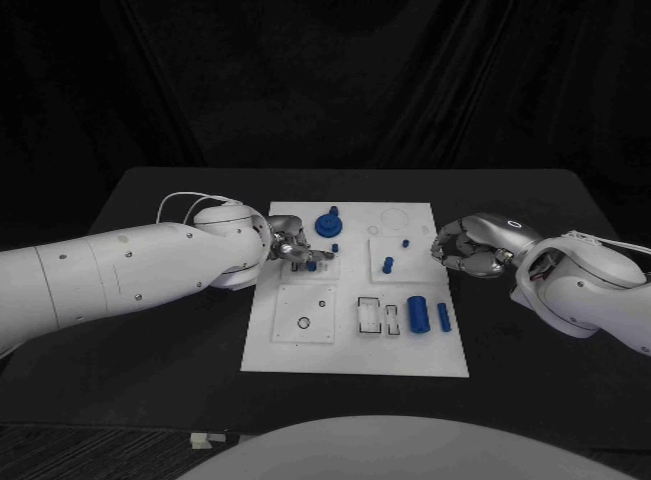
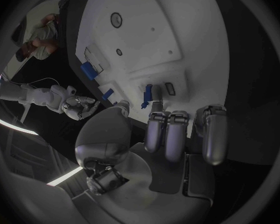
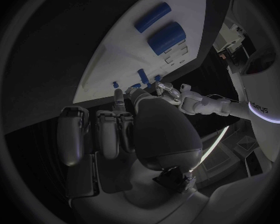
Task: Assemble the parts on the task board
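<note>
Left hand (image 1: pixel 294 250) fingers on small blue part (image 1: pixel 312 259), task board (image 1: pixel 357 360), right hand (image 1: pixel 467 248) beside it

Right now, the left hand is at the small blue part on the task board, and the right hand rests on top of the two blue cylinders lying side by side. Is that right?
Not quite. The right hand is at the task board's right edge, apart from the two blue cylinders, which lie uncovered nearer the robot; the head view shows this. The left hand is indeed at the small blue part.
</note>
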`<state>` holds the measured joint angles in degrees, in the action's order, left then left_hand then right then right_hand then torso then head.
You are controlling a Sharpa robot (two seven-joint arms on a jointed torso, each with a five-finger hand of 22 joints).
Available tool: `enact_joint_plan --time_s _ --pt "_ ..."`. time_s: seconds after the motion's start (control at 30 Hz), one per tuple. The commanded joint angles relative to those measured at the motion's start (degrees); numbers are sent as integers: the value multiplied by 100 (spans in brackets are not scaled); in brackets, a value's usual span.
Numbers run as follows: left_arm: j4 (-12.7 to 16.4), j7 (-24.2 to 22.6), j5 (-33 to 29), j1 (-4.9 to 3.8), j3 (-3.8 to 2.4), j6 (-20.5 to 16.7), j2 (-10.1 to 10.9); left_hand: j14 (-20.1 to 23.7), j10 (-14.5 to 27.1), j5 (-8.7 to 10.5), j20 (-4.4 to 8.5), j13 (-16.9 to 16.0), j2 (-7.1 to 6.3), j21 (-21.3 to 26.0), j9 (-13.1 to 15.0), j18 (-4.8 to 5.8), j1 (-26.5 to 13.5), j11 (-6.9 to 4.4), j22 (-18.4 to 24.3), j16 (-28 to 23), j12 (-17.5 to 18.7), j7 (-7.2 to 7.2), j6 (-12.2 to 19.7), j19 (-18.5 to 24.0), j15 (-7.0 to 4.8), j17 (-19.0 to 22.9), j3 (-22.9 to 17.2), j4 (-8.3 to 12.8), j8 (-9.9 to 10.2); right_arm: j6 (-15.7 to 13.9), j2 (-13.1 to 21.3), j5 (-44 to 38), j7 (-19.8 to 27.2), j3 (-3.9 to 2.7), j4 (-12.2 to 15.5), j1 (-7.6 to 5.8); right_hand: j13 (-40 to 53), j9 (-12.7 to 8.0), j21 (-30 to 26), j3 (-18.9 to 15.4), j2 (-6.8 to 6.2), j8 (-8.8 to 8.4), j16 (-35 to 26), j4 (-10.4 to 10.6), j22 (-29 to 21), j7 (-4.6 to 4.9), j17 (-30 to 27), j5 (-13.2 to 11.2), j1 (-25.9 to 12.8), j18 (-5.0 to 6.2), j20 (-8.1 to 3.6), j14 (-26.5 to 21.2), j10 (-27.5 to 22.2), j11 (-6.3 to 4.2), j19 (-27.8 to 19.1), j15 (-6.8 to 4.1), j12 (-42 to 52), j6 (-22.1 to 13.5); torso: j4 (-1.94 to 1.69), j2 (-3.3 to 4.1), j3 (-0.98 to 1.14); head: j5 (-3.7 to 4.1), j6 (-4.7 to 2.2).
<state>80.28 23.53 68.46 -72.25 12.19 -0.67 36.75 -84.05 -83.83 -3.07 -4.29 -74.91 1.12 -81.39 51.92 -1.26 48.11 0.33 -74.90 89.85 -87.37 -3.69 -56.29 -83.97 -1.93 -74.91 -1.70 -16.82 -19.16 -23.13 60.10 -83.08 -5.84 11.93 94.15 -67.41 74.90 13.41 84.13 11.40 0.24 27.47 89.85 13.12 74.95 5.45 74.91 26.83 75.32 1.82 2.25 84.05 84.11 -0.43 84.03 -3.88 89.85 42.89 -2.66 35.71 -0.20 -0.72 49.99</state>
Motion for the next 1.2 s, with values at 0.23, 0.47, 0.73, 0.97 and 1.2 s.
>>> enact_joint_plan --time_s 0.23,0.47,0.73,0.97,1.2 --pt "377 -334 220 -317 -6 -822 297 -595 -334 -41 -5 -1301 73 -10 -3 -98 186 20 -1213 15 -32 -48 130 -45 -10 -1509 176 19 22 -13 62 -13 -104 -3 28 15 1510 0 -29 22 -5 5 15 -19 1287 -8 1509 26 54 -17 44 595 589 43 295 28 15 32 -1 2 -2 43 1" --pt "366 -47 358 -759 -7 -36 339 -595 -617 -487 28 -1509 220 -192 180 -55 914 -31 -1274 15 -263 5 204 -179 -42 -1509 224 41 -274 -27 59 -13 -108 -3 28 14 1510 0 -29 22 -5 5 15 -19 1287 -8 1509 26 54 -17 44 595 589 43 295 28 15 32 3 -11 0 59 1" --pt "-221 211 -137 -1061 -9 1513 -95 -595 -617 -651 59 -1509 283 -251 93 -39 1427 -71 -1294 15 -263 58 123 -219 -83 -1509 155 89 -274 -24 62 -13 -117 -3 42 14 1510 0 -30 22 -7 5 15 -19 1287 -7 1509 26 53 -17 45 595 589 44 294 29 15 32 4 -14 6 73 1" --pt "-836 386 -583 -1103 -9 2764 -575 -595 -617 -686 44 -1509 318 -155 -892 -60 1572 -34 -1263 15 -263 8 -351 -154 -55 -1509 166 55 662 -16 48 -13 -119 -3 53 14 1510 0 -30 22 -7 5 15 -19 1287 -7 1509 26 53 -17 45 595 589 44 294 29 15 32 0 -11 8 81 1" --pt "-1371 390 -1267 -1105 -9 3215 -931 -595 -547 -753 -119 -1453 334 -101 -2254 -70 1701 209 -1245 15 -207 -293 43 -108 147 -1509 128 113 1567 -10 18 -13 -113 -3 44 14 1510 1 -29 24 -7 6 15 -20 1287 -7 1509 27 52 -17 46 595 589 44 294 30 15 34 22 19 -4 42 1"
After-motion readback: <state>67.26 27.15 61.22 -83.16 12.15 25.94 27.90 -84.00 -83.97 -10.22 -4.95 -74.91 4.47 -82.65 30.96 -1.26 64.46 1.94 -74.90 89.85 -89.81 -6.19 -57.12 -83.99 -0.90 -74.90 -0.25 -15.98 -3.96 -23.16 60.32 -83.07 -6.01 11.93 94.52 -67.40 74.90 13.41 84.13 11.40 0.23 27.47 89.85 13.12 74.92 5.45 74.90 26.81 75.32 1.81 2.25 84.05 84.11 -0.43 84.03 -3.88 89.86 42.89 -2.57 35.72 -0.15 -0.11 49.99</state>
